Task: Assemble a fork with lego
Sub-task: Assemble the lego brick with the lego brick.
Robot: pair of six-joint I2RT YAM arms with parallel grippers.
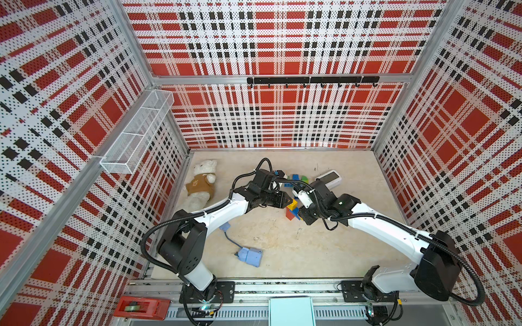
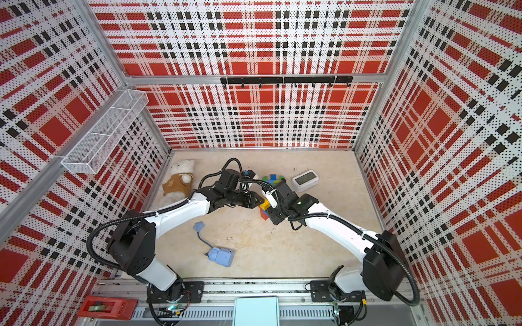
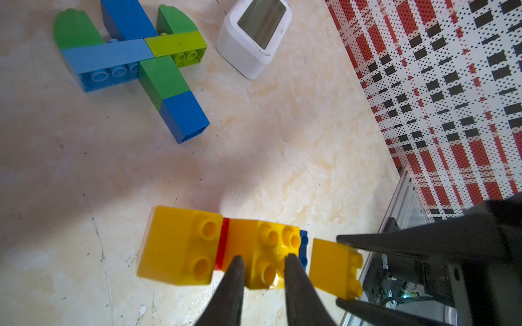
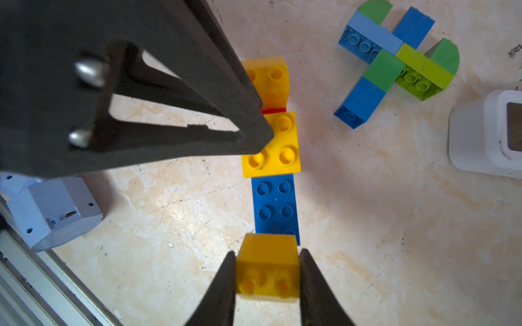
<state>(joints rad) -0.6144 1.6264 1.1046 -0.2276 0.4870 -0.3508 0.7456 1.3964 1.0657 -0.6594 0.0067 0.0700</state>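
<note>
1. Beige tabletop point(image 1: 324, 248), plaid walls; teddy bear point(image 1: 202, 180) far left.
2. Left gripper point(image 3: 264, 258) partly open, at middle yellow brick point(image 3: 268, 242) of lego row point(image 1: 293, 204) at table centre.
3. Right gripper point(image 4: 267, 252) clamped tight on end yellow brick point(image 4: 267, 271), at the row's blue end.
4. Green-blue brick cluster point(image 3: 127, 53) lies behind the row, apart, near white clock point(image 3: 254, 36).

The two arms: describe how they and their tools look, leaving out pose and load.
Both the left arm and right arm have glossy white links between bulky black joint housings. A black ribbed cable hose runs along each. The left tool and right tool have matte dark fingers tapering to points, with triangular cut-outs.
</note>
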